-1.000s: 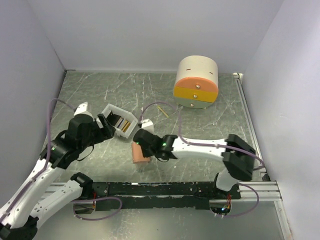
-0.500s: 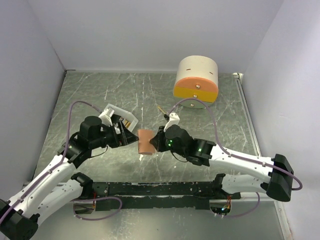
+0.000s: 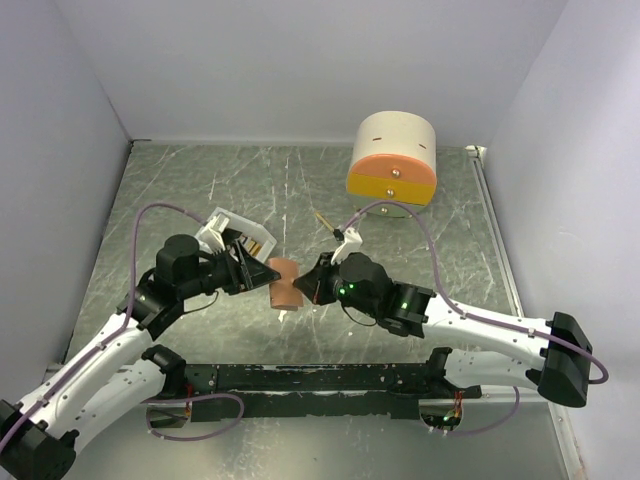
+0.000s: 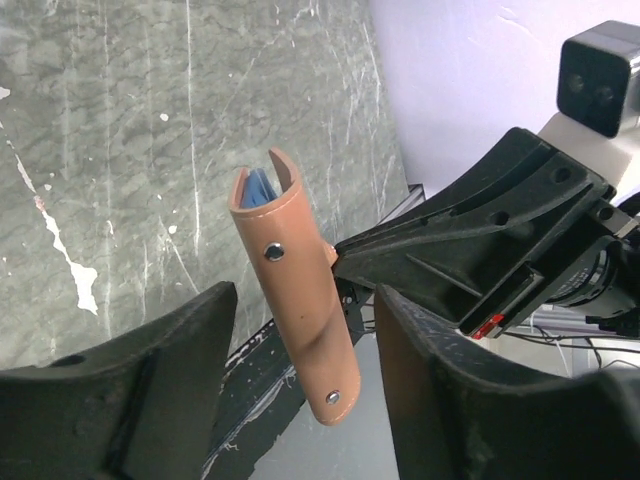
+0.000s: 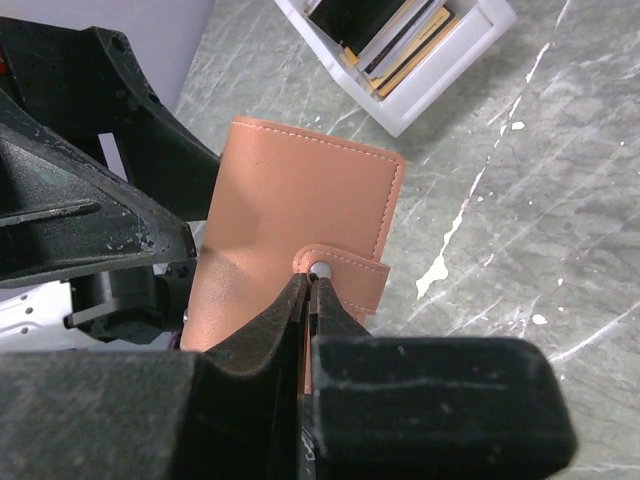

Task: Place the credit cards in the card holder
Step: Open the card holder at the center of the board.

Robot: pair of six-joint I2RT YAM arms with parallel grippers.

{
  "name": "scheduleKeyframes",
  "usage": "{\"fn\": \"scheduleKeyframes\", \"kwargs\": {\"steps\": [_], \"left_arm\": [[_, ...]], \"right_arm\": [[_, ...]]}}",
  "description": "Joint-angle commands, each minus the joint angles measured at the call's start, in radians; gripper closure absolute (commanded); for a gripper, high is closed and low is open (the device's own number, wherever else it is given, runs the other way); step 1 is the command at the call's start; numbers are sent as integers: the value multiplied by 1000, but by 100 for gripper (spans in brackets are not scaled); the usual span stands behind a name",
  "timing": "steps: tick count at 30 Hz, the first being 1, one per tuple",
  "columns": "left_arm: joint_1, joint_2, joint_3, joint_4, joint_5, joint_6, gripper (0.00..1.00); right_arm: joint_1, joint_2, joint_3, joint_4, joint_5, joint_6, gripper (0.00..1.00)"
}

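The salmon-pink card holder (image 3: 284,283) hangs folded above the table between the two arms. My right gripper (image 5: 308,280) is shut on its snap tab (image 5: 345,272) and carries it. My left gripper (image 4: 305,300) is open, one finger on each side of the holder's spine (image 4: 297,300), with a gap showing on both sides. A bit of blue inner face (image 4: 260,188) peeks out at the holder's far end. The credit cards (image 5: 385,35), black and gold-yellow, stand on edge in the white tray (image 5: 440,75), behind the left gripper (image 3: 255,272).
The white tray (image 3: 222,217) sits left of centre. At the back right stands the round cream, orange and yellow drawer box (image 3: 392,165). In front of it lies a thin wooden stick (image 3: 323,221). The black base rail (image 3: 330,378) runs along the near edge.
The right gripper has lifted the card holder off the table and swung it up toward the left gripper. The left gripper has come forward around it, and its jaws have narrowed.
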Motion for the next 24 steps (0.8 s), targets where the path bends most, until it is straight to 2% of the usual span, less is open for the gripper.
{"fn": "scheduleKeyframes", "kwargs": {"steps": [1, 9, 15, 18, 20, 24], "left_arm": [[-5, -25, -11, 23, -14, -10, 36], [-5, -54, -18, 4, -38, 8, 68], [-5, -60, -22, -1, -46, 9, 76], [-4, -58, -24, -19, -64, 19, 85], [-5, -55, -26, -25, -70, 21, 84], [-4, -42, -29, -3, -44, 20, 58]], "right_arm": [[-2, -27, -21, 73, -15, 29, 100], [-1, -55, -40, 77, 5, 35, 100], [0, -58, -39, 68, 11, 39, 100], [-1, -65, -40, 68, 14, 40, 100], [-2, -66, -44, 71, 22, 35, 100], [-1, -41, -41, 82, 0, 13, 100]]}}
